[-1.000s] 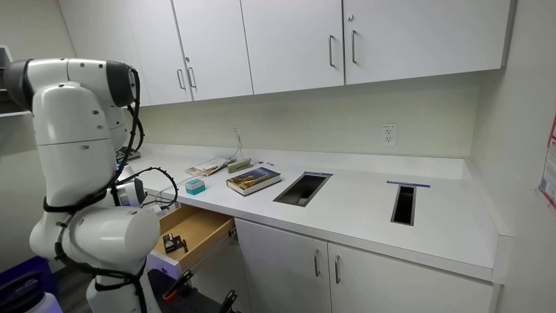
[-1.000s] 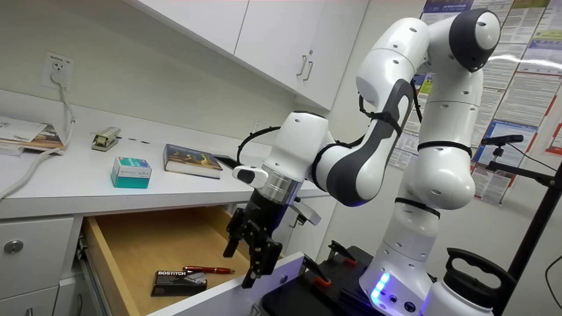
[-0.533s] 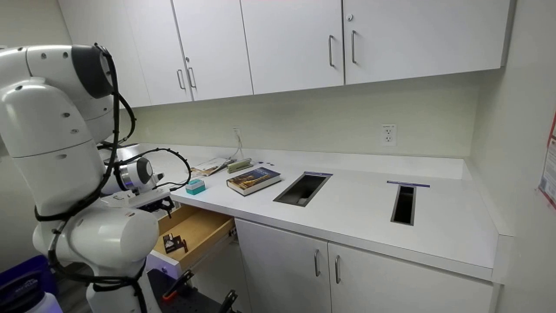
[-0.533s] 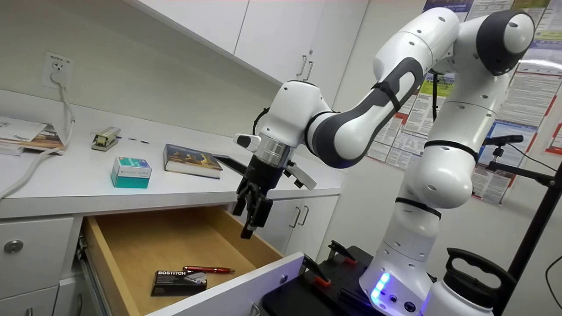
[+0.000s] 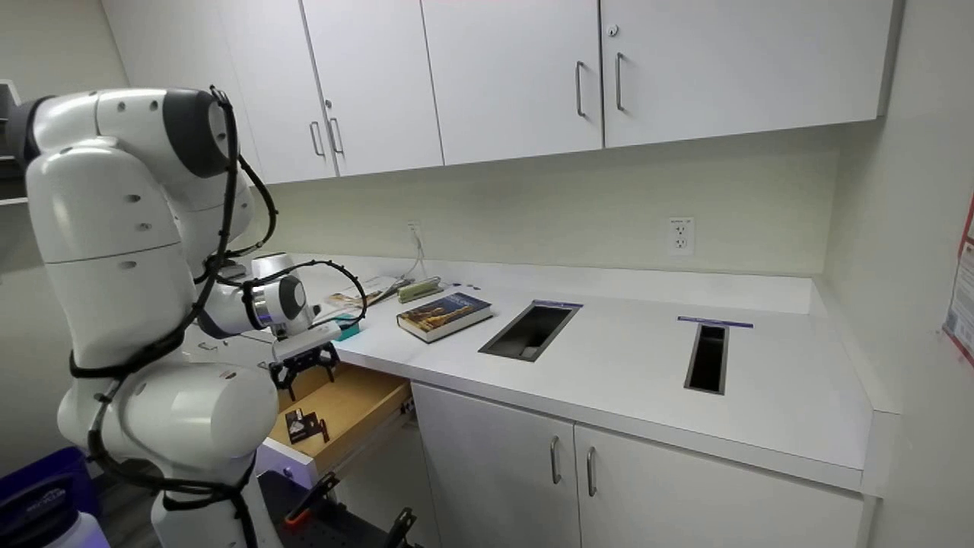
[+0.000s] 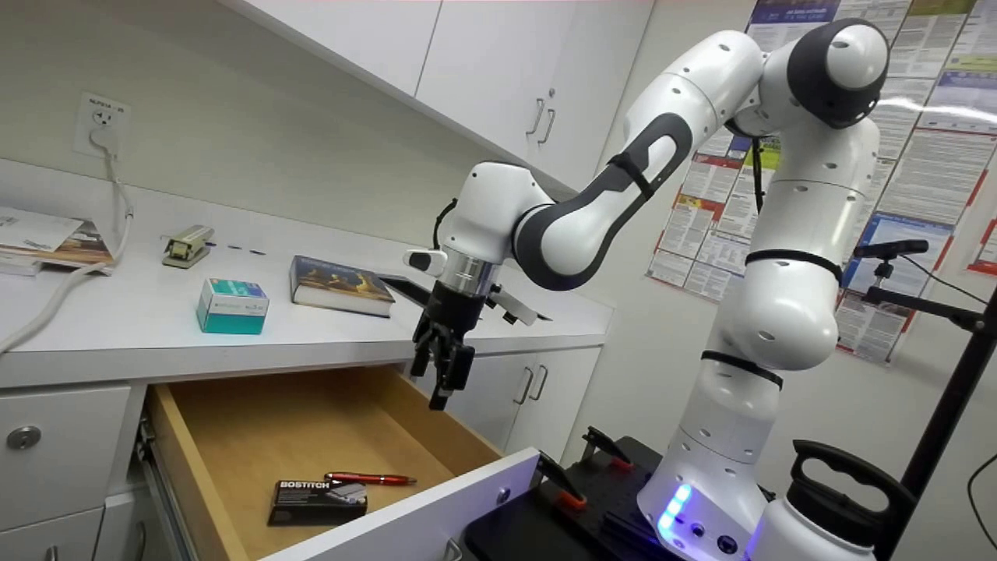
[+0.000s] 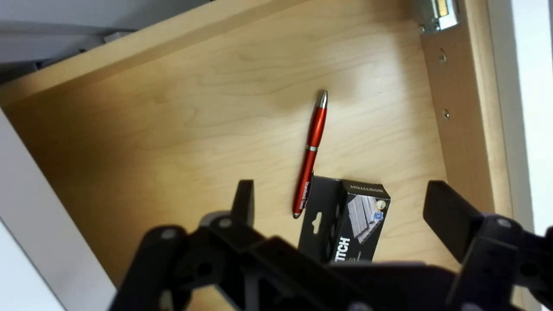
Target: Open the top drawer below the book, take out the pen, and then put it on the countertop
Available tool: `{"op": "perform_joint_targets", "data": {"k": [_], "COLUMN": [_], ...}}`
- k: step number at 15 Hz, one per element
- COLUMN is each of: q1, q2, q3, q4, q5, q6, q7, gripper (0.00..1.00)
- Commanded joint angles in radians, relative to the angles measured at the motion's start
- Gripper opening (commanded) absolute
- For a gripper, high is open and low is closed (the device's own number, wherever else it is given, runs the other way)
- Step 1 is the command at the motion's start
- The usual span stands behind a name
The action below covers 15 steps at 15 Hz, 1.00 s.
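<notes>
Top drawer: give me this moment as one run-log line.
top drawer: open | red pen: inside, beside black Bostitch box | gripper: open, empty, above top drawer | book: on countertop | pick: pending

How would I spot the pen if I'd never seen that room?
Below the white countertop, the top drawer is open. Inside, beside a black BOSTITCH box, lies the pen, set apart by its slim red body and silver tip.

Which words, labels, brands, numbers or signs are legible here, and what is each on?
"BOSTITCH": black box in the top drawer.
"Stanford", probably: red pen; the rest is unclear.
Too small or blurred to read: book, teal-and-white box, papers, wall posters, wall outlets.
</notes>
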Motion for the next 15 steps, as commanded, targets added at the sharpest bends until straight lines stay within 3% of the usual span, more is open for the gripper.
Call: {"op": "perform_joint_targets", "data": {"k": [1, 2, 7, 15], "q1": [0.005, 0.003, -0.008, 0.068], "q2": [0.113, 0.093, 0.104, 0.224], "q3": [0.004, 0.005, 0.011, -0.074], "q4": [0.051, 0.046, 0.046, 0.096], "q5": [-0.017, -0.007, -0.01, -0.278], "q6": [0.044, 0.074, 0.065, 0.1], "q7": [-0.061, -0.014, -0.028, 0.212], "gripper": [1.0, 1.0, 1.0, 1.0]}}
